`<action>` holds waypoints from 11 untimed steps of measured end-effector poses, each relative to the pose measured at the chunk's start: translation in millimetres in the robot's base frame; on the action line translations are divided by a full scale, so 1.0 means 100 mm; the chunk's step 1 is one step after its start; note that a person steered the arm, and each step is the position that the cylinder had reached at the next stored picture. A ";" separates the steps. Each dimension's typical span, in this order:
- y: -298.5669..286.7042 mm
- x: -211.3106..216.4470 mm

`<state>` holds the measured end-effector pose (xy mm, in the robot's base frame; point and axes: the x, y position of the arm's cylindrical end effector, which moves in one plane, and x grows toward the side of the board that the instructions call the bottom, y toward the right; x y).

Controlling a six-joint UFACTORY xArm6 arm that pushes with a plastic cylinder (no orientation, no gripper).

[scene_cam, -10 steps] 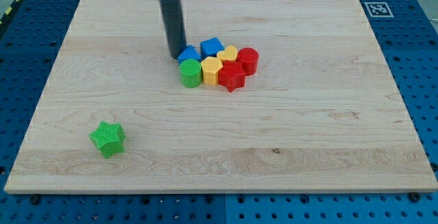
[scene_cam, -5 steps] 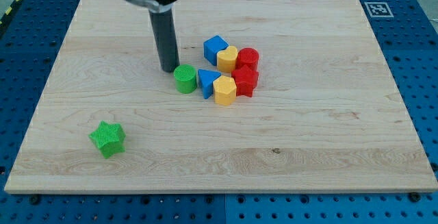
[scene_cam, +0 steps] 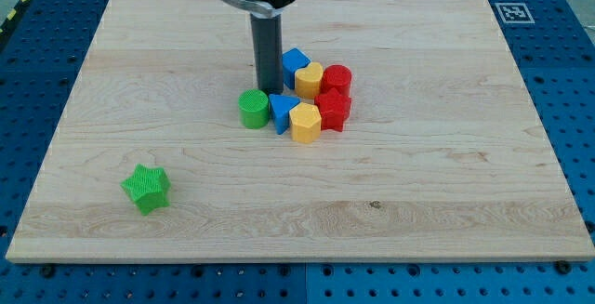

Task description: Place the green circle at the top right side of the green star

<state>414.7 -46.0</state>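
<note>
the green circle (scene_cam: 253, 109) stands upright near the middle of the wooden board (scene_cam: 446, 183), at the left end of a tight cluster and touching, or very nearly, a blue triangle (scene_cam: 282, 113) on its right, while the green star (scene_cam: 146, 189) lies alone, well apart, toward the view's bottom left. my tip (scene_cam: 271, 92) is a bare rod with nothing clamped, set down just above the circle's upper right edge, between it and the blue cube (scene_cam: 295, 62). further right sit a yellow hexagon (scene_cam: 305, 123), a yellow block (scene_cam: 310, 80), a red star (scene_cam: 333, 110) and a red cylinder (scene_cam: 337, 80).
</note>
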 end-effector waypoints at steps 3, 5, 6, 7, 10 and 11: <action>-0.39 0.61; 0.11 0.78; 0.12 0.83; 0.00 0.84; -0.68 1.19; -0.72 1.04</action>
